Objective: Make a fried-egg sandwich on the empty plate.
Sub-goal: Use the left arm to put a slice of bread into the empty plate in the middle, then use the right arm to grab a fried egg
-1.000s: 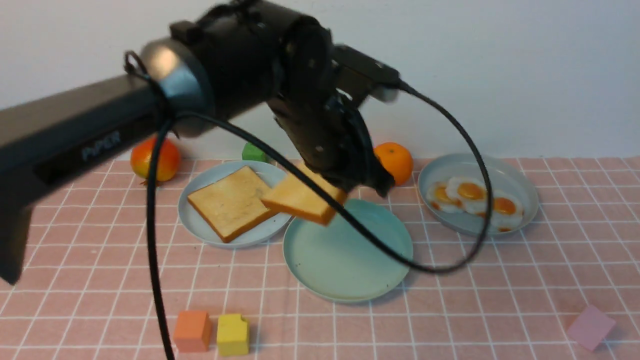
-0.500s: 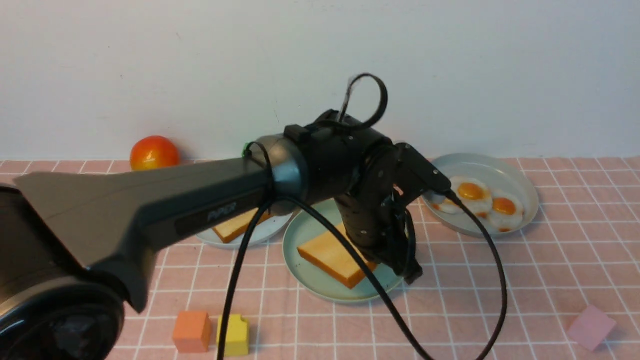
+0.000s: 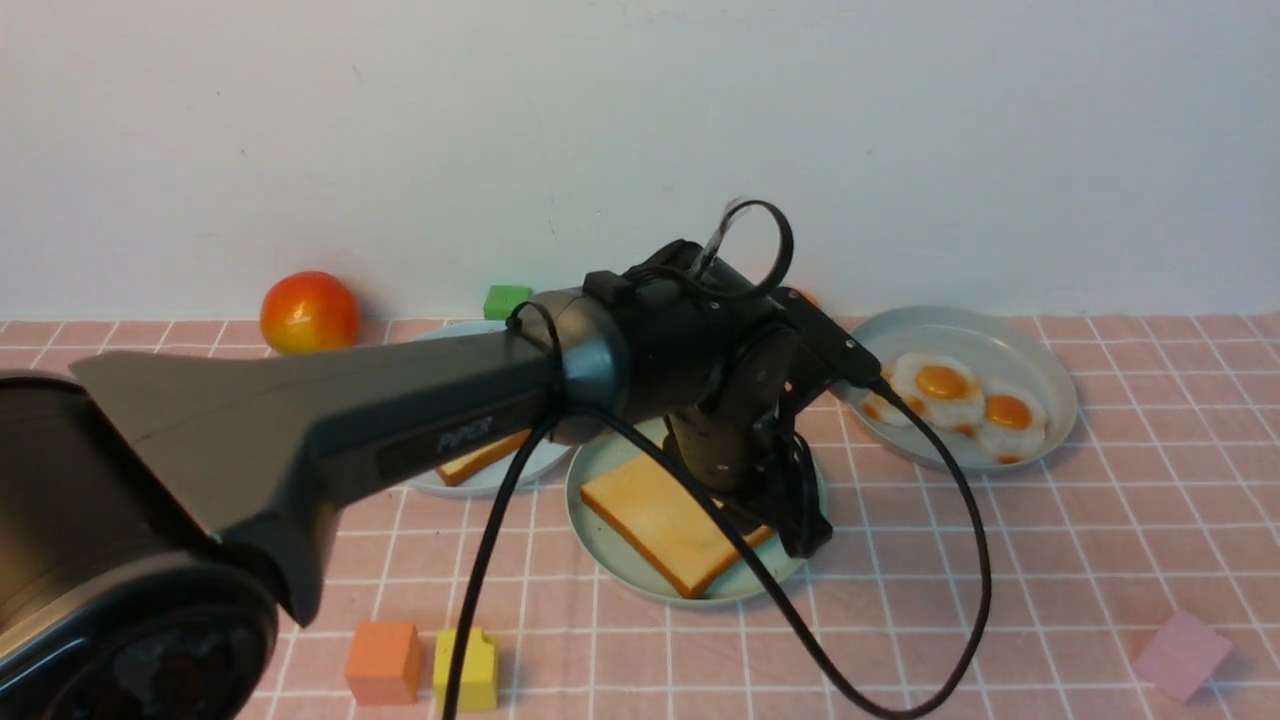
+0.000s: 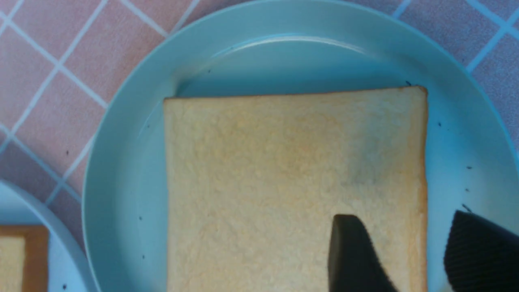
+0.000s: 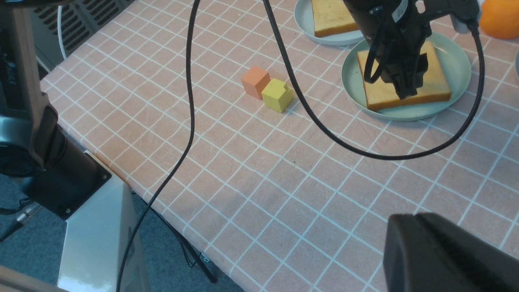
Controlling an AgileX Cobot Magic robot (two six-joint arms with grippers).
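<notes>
**Front view:** the left end effector (image 3: 805, 535) is seen with its jaws apart, low over the right edge of a toast slice (image 3: 655, 515) laid flat on the mint-green plate (image 3: 612, 556). A second slice (image 3: 470, 462) and the fried eggs (image 3: 945, 385) are seen on separate plates.

**Left wrist view:** one finger (image 4: 352, 255) is shown above the toast, the other beyond its edge.

**Right wrist view:** only part of the right end effector (image 5: 446, 251) is shown, and its state cannot be told.
</notes>
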